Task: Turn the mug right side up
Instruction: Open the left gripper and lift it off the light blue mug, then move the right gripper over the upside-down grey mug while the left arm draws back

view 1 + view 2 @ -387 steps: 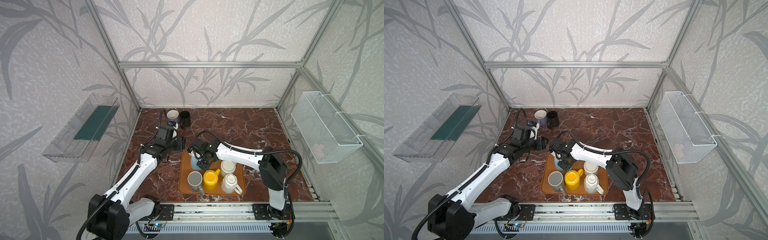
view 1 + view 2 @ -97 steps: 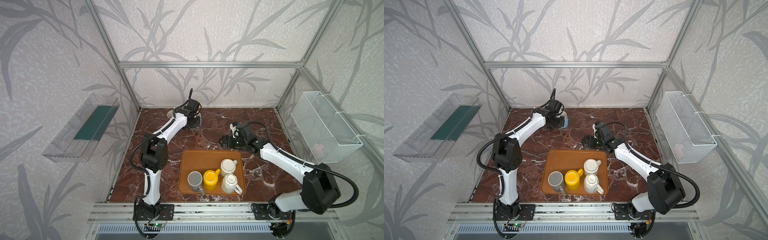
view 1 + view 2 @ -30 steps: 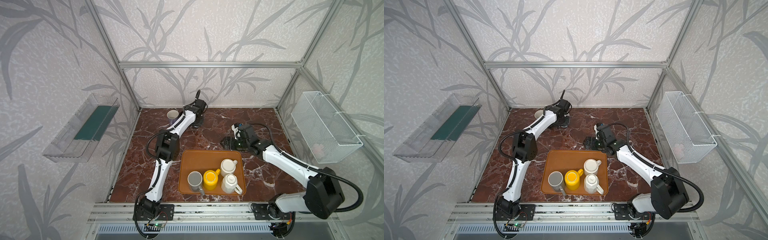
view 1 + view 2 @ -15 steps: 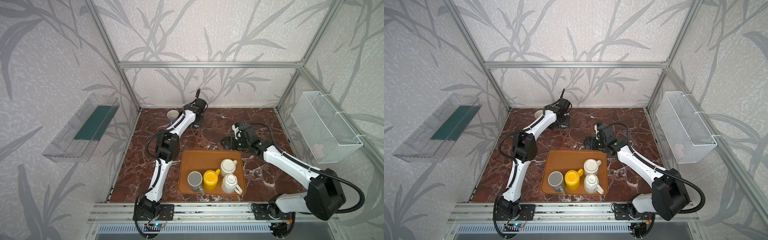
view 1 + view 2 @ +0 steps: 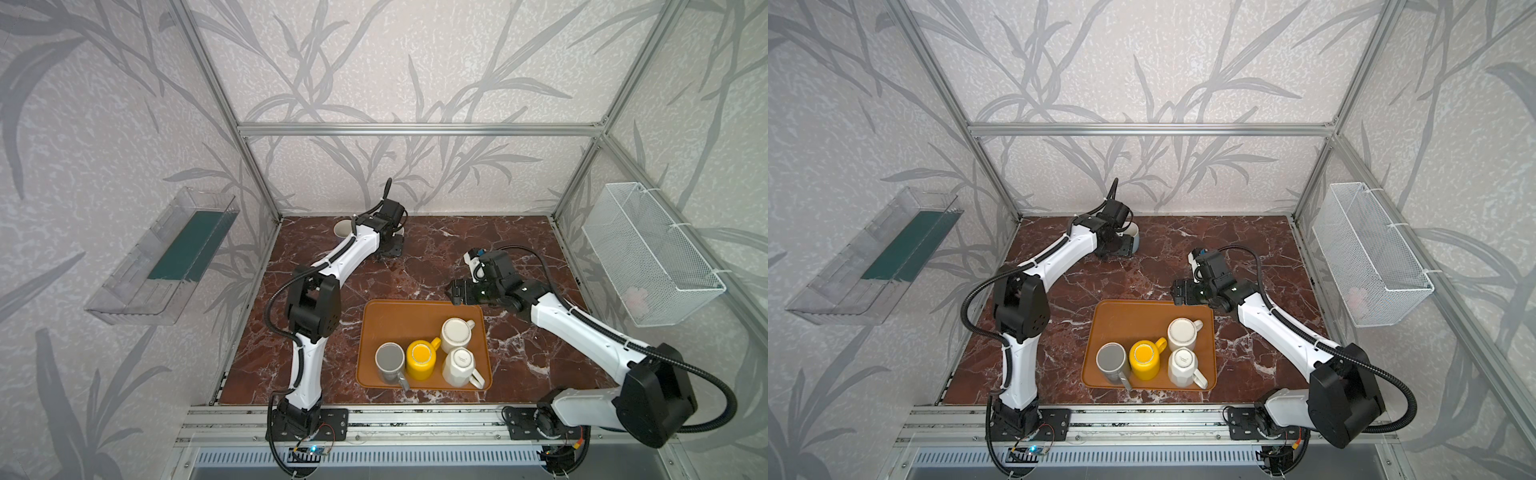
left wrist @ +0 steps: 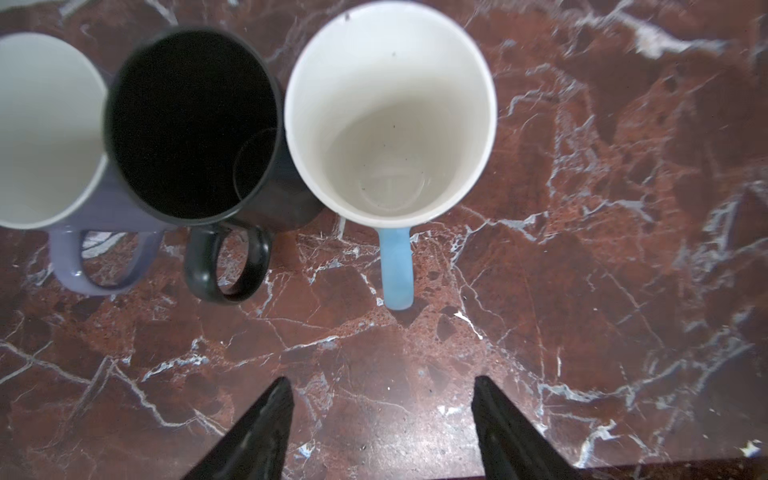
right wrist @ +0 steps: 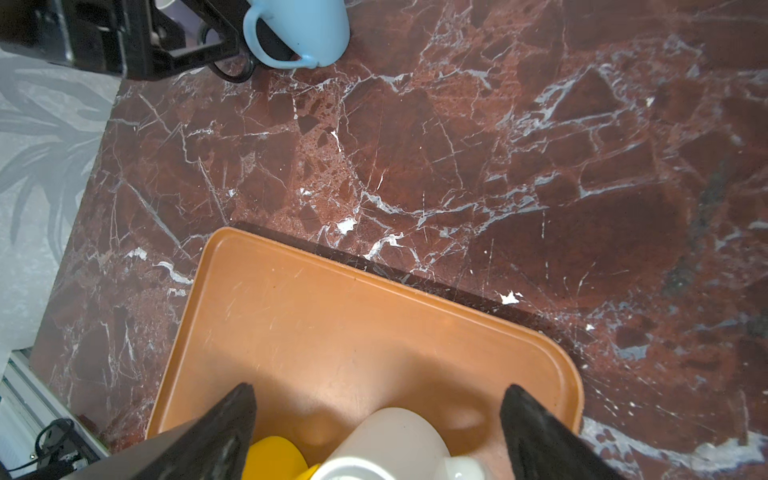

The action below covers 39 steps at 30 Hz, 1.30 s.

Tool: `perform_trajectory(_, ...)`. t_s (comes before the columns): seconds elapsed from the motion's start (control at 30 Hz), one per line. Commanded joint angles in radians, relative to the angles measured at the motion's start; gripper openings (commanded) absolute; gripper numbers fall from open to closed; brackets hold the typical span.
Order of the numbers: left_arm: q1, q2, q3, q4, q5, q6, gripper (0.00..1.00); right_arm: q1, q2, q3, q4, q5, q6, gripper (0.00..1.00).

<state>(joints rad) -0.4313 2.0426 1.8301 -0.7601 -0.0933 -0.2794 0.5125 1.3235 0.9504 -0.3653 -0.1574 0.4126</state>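
Three mugs stand in a row near the back left corner of the red marble bench (image 6: 582, 257). They are a lavender mug (image 6: 45, 124), a black mug (image 6: 191, 124) and the light blue mug (image 6: 390, 112). The blue mug is upright, mouth up and white inside, just beside the black one. Its handle points toward the left fingers (image 6: 257, 432). These are spread apart and released, with nothing between them, near the handle but not touching it. In a top view the left arm hides most of the blue mug (image 5: 1133, 239).

The right fingers (image 7: 216, 432) are also spread and empty, over the far edge of an orange tray (image 7: 332, 316). The tray sits at the bench's front middle, well apart from the blue mug, and holds a grey mug (image 5: 390, 360), a yellow mug (image 5: 420, 358) and two cream mugs.
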Motion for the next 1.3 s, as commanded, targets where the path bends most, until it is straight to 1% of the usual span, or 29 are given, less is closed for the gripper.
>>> perform_trajectory(0.0, -0.004, -0.115, -0.091, 0.089, 0.024, -0.012, 0.71, -0.004, -0.035, -0.001, -0.056, 0.009, -0.068, 0.92)
perform_trajectory(0.13, -0.004, -0.237, -0.238, 0.138, 0.031, -0.014, 0.71, -0.003, -0.043, 0.006, -0.139, 0.038, -0.073, 0.92)
perform_trajectory(0.3, -0.004, -0.388, -0.442, 0.243, 0.064, -0.026, 0.71, -0.003, -0.072, -0.03, -0.202, 0.054, -0.066, 0.92)
perform_trajectory(0.47, -0.004, -0.498, -0.592, 0.309, 0.087, -0.055, 0.71, -0.004, -0.105, -0.101, -0.185, -0.006, -0.052, 0.92)
perform_trajectory(0.67, -0.004, -0.586, -0.718, 0.346, 0.09, -0.091, 0.71, -0.004, -0.131, -0.125, -0.253, -0.059, -0.036, 0.92)
perform_trajectory(0.77, -0.003, -0.608, -0.746, 0.35, 0.081, -0.091, 0.71, -0.004, -0.15, -0.155, -0.244, -0.1, -0.022, 0.92)
perform_trajectory(1.1, -0.004, -0.608, -0.746, 0.343, 0.089, -0.083, 0.71, -0.005, -0.158, -0.174, -0.266, -0.135, -0.025, 0.9)
perform_trajectory(1.2, -0.004, -0.609, -0.749, 0.344, 0.088, -0.081, 0.71, -0.001, -0.163, -0.175, -0.269, -0.167, -0.043, 0.88)
perform_trajectory(1.27, -0.004, -0.608, -0.75, 0.343, 0.088, -0.081, 0.71, 0.007, -0.177, -0.163, -0.281, -0.159, -0.068, 0.87)
